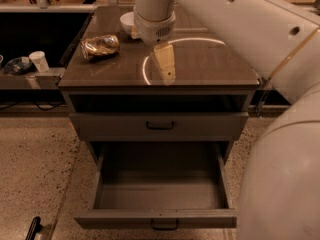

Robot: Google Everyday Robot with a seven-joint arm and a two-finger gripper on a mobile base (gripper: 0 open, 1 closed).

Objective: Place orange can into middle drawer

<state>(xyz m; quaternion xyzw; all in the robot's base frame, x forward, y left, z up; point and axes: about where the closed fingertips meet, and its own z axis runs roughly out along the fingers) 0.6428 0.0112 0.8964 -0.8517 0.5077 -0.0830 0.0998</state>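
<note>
Your orange can (100, 46) lies on its side on the cabinet top (215, 66), in the upper left of the frame, close to the top's left edge. One silvery end points toward the left edge of the frame. Nothing touches it. Just above and to the right of it sits the white bowl (127, 21), partly hidden behind the arm's round white wrist (155, 19).

The gripper (167, 70) hangs over the middle of the cabinet top, right of the can and well apart from it. It points down and toward the near edge, with a bright ring of reflected light curving around it on the wood. It holds nothing that you can see, but how wide it stands you cannot tell from this angle. The arm (240, 24) sweeps in from the upper right, and the robot's pale body fills the lower right corner.

Below the top, the shallower upper drawer (160, 126) is pushed in flush. The middle drawer (160, 176) is pulled out toward you at lower centre, its flat grey floor in full view and its dark bar handle at the bottom edge of the frame.

At far left a white cup (38, 61) stands on a low shelf, and speckled flooring (35, 154) lies beneath.
</note>
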